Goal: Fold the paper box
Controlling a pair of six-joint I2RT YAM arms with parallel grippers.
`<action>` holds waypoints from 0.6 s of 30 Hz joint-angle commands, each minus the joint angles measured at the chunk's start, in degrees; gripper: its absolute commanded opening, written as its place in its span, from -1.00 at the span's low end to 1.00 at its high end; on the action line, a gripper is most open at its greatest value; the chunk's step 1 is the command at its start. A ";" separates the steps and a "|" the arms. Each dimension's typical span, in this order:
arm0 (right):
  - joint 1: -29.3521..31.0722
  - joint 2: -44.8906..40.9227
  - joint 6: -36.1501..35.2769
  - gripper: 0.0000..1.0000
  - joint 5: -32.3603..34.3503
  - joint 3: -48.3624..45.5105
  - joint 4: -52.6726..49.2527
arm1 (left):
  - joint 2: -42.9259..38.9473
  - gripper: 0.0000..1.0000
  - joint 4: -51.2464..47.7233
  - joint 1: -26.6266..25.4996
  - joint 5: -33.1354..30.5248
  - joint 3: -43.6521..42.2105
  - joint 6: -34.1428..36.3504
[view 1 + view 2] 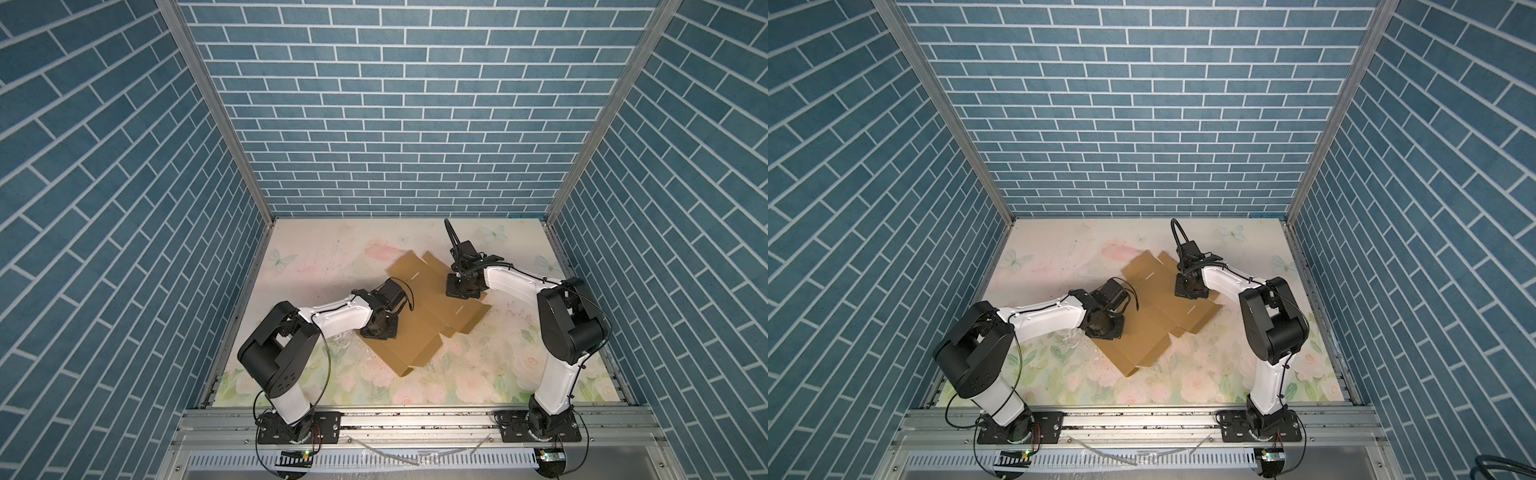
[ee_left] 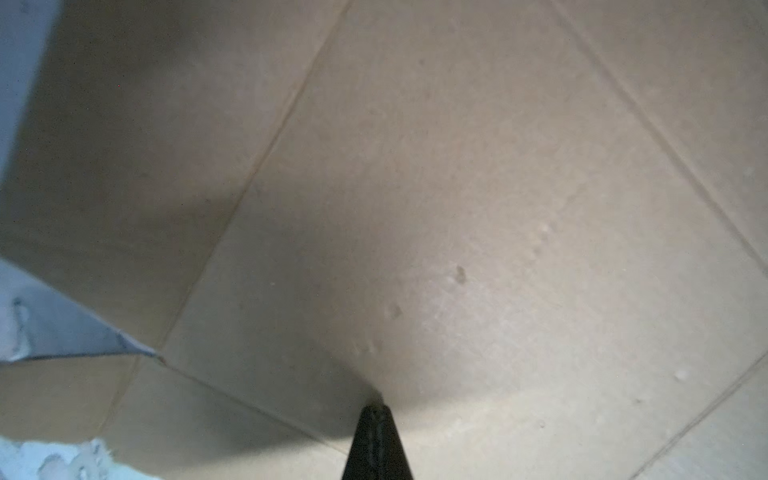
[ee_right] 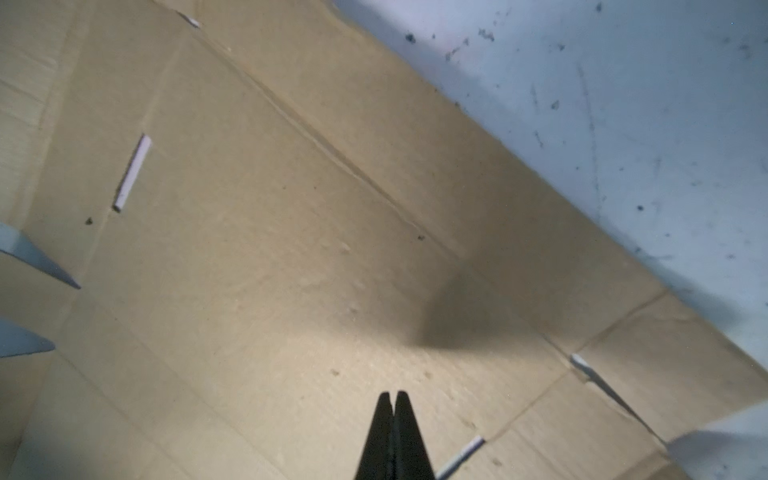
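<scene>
Downward: left gripper (image 2: 376, 411), right gripper (image 3: 392, 401) pinched closed over paper box (image 1: 415, 332).

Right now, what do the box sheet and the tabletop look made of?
Box: brown cardboard, matte, unprinted; pressed creases and cut slots show, and faint ribbing in the right wrist view suggests corrugated board. Tabletop: probably a printed covering, pale floral pattern, scuffed and speckled; its base is hidden.

Plain brown paper box (image 1: 432, 311) — an unfolded die-cut cardboard sheet, creased panels, narrow slots, flaps spread flat, lying diagonally near the middle of the desk (image 1: 478, 374)
</scene>
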 commanded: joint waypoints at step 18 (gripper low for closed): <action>-0.23 13.65 -1.56 -1.00 -6.82 7.01 2.08 | 3.05 -1.00 0.55 -9.61 6.30 -0.51 -9.07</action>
